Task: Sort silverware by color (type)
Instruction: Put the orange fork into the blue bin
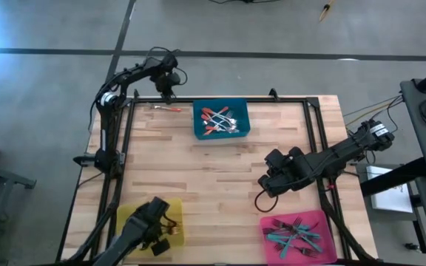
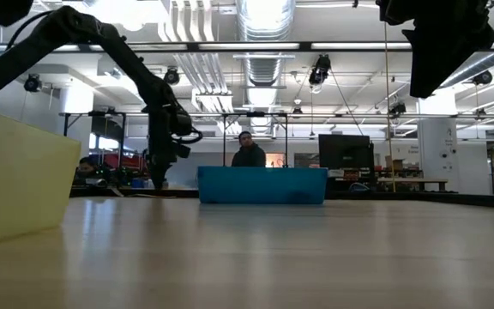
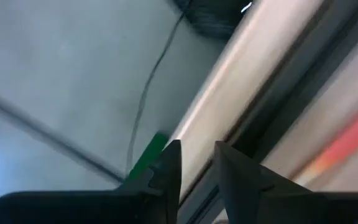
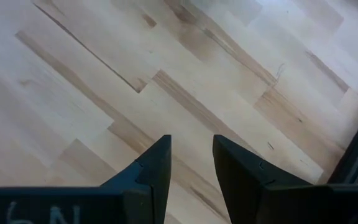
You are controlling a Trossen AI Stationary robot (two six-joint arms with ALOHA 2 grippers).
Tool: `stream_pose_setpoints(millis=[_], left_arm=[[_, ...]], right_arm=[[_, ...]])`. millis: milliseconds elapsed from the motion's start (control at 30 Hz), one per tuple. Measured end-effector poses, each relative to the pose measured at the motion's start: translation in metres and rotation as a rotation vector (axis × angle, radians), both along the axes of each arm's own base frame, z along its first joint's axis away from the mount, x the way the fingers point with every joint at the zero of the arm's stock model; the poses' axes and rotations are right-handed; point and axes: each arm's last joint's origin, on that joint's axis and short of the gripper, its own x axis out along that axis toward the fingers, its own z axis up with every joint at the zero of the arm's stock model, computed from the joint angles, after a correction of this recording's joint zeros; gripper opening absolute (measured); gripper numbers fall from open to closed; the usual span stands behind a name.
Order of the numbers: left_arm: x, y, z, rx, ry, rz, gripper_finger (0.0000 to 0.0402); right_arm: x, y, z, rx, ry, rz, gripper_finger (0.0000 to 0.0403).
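Observation:
A red-orange-handled fork [image 1: 167,108] lies flat on the wooden table near its far edge, left of the blue bin [image 1: 221,131]. It shows as a red-orange blur [image 3: 347,143] in the left wrist view. My left gripper [image 1: 167,91] hangs pointing down just beyond that fork, over the table's far frame rail [image 3: 253,56]. It is open [image 3: 197,155] by a narrow gap, with nothing between its fingers. My right gripper [image 1: 266,182] hovers open [image 4: 192,152] above bare wood at the table's right middle. Several red-orange forks [image 1: 220,120] lie in the blue bin.
A pink bin [image 1: 324,222] at the near right holds several teal-handled forks [image 1: 293,235]. A yellow bin [image 1: 128,218] at the near left holds gold forks [image 1: 170,233]. A black frame [image 1: 313,118] runs around the table. A person [image 2: 249,150] sits beyond the far edge.

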Motion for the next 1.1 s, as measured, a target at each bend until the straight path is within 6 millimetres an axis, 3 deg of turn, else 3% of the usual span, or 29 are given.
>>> stream_pose_setpoints(millis=[500, 867, 1100], left_arm=[[0.006, -0.012, -0.009, -0.178, -0.111, 0.054, 0.0078], [0.013, -0.029, -0.001, -0.269, -0.109, -0.006, 0.0077], [0.012, -0.030, 0.002, -0.252, -0.091, -0.007, 0.0077]], right_arm=[[0.000, 0.000, -0.002, 0.000, 0.001, -0.002, 0.0112], [-0.002, -0.001, -0.009, -0.007, 0.019, 0.000, 0.0112], [-0.003, -0.001, -0.011, -0.008, 0.023, -0.001, 0.0112]])
